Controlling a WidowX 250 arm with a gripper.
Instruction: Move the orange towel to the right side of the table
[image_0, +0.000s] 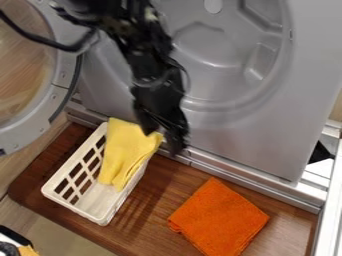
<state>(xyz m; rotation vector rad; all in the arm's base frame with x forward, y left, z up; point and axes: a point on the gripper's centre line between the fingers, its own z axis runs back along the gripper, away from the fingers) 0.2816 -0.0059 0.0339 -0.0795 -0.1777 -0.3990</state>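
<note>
How the jaws of the black gripper (168, 140) stand, wide or narrow, I cannot tell, nor whether they hold anything; their dark parts run together. The gripper hangs at the centre of the frame, a little left of the middle, beside the upper right end of the yellow cloth (123, 150). The black arm (143, 57) comes down to it from the upper left. The orange towel (217, 220) lies flat on the brown wooden surface (150, 227) in the lower right of the frame, turned so that one corner points up and another to the right, well apart from the gripper. In the lower left, a white slatted basket (75, 208) sits at a slant, the yellow cloth draped down inside it from its upper end. Behind stands a grey metal panel (267, 125) with a rounded recess, and a round door (63, 75) is at the left edge.
</note>
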